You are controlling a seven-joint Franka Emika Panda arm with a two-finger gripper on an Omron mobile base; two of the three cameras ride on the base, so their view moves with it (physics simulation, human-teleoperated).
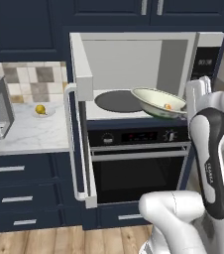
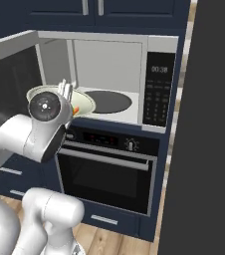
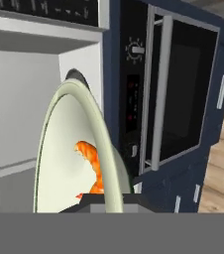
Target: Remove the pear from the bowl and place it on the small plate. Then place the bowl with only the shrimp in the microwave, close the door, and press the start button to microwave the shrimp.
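Clamped by shut hand [image 3: 115, 199] at rim: tilted bowl [image 1: 159, 101] with shrimp [image 3: 90, 166], entering microwave [image 1: 139, 59]; door [image 1: 82, 124] open left.

From the right side, the white arm's round joint covers the near part of the wide shallow cream-green bowl [image 2: 84, 102], and the end effector's fingertips stick up in view above it. The curled orange shrimp [image 3: 90, 166] is cut off low down by a dark fingertip. The small yellow pear [image 1: 40, 109] on the bench is too small to show detail.

Bent white arm [image 1: 209, 149] raised up high, reaching forward. Tool [image 3: 109, 201] turned on its side, squeezed tight on the bowl [image 3: 74, 149] rim.
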